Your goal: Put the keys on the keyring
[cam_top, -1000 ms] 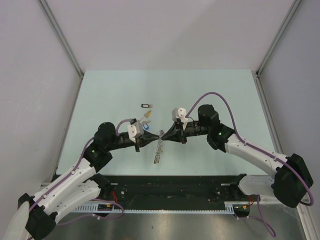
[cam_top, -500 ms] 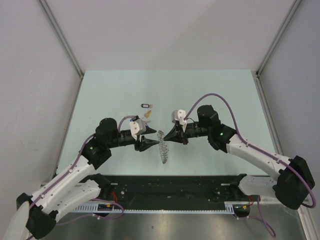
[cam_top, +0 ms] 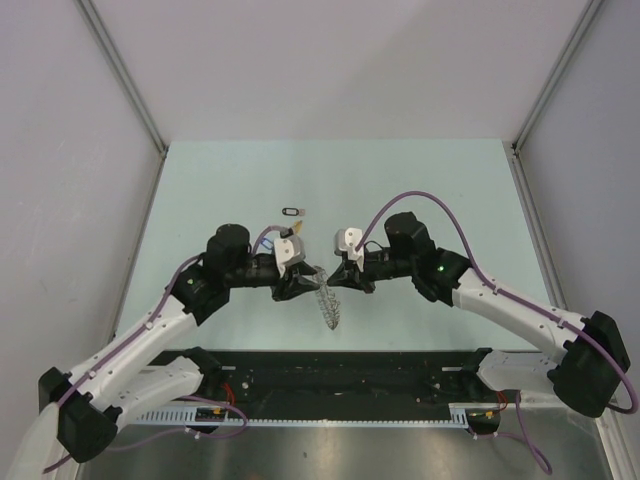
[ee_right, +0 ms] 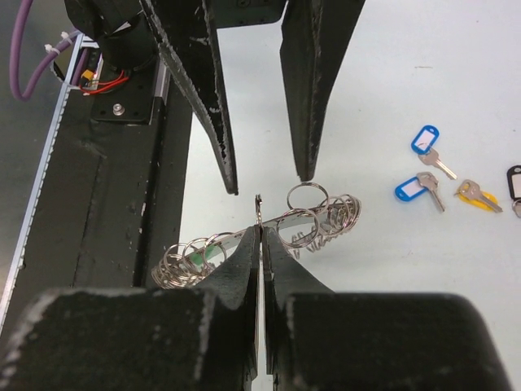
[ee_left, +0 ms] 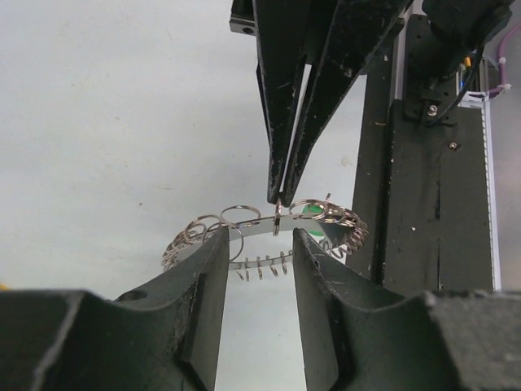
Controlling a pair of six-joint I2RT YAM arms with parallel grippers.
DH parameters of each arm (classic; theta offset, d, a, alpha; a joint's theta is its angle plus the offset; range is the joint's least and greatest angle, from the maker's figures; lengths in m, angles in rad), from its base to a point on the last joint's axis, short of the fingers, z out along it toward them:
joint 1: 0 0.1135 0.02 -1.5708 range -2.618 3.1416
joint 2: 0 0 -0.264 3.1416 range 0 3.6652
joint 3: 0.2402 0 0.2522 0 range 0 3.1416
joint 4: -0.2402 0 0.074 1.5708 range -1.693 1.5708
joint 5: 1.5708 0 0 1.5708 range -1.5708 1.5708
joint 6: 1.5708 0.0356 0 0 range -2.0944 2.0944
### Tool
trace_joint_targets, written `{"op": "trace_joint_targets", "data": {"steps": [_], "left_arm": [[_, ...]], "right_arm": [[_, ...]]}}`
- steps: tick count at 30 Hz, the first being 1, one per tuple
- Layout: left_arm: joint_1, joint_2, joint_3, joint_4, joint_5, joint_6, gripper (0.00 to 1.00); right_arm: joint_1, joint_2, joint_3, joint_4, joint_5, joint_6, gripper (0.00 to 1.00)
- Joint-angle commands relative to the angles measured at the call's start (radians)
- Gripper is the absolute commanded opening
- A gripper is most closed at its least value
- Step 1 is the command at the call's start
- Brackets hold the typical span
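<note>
The keyring (cam_top: 330, 305) is a silver band strung with several small split rings. It hangs from my right gripper (cam_top: 328, 281), which is shut on one small ring of the keyring (ee_right: 326, 216) at its tips (ee_right: 260, 232). A green tag (ee_right: 213, 254) shows on the ring. My left gripper (cam_top: 309, 278) faces it, open, its fingers (ee_left: 207, 273) either side of the keyring (ee_left: 342, 218) with a gap to it. Loose keys lie on the table: two blue-tagged (ee_right: 424, 139), one yellow (ee_right: 476, 199), one black (ee_right: 514, 177).
The pale green table (cam_top: 430, 180) has grey walls on three sides. A black rail (cam_top: 340, 375) runs along the near edge between the arm bases. The black-tagged key (cam_top: 291, 212) and the yellow one (cam_top: 296, 229) lie just behind the left wrist.
My left gripper let go of the keyring, backed off and opened, then came in again around it. The keyring now swings from the right gripper alone, which barely moved.
</note>
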Motion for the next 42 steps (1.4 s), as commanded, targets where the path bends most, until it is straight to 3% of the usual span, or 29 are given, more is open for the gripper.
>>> {"op": "trace_joint_targets", "data": {"steps": [1,6,20,26,29,33,37,42], "left_arm": [[-0.021,0.006,0.041,-0.021,0.046,0.049,0.41],[-0.042,0.018,0.038,-0.005,0.032,0.049,0.32],[-0.058,0.058,0.061,-0.036,-0.020,0.072,0.21],[-0.059,0.055,0.061,-0.056,-0.037,0.084,0.11],[-0.059,0.057,0.061,-0.067,-0.046,0.085,0.00],[-0.059,0.061,0.058,-0.067,-0.056,0.081,0.00],[-0.059,0.020,0.021,-0.010,-0.102,0.026,0.00],[-0.056,-0.066,-0.074,0.102,-0.177,-0.059,0.00]], "right_arm": [[0.009,-0.019,0.062,0.011,0.017,-0.024,0.00],[0.019,-0.011,0.068,0.009,0.022,-0.025,0.00],[0.034,0.000,0.082,-0.002,0.029,-0.032,0.00],[0.039,0.000,0.087,-0.008,0.031,-0.033,0.00],[0.039,0.000,0.090,-0.006,0.028,-0.032,0.00],[0.040,-0.002,0.093,-0.002,0.028,-0.024,0.00],[0.037,-0.003,0.093,0.024,0.052,0.025,0.26],[-0.016,0.000,0.093,0.136,0.094,0.172,0.40]]}}
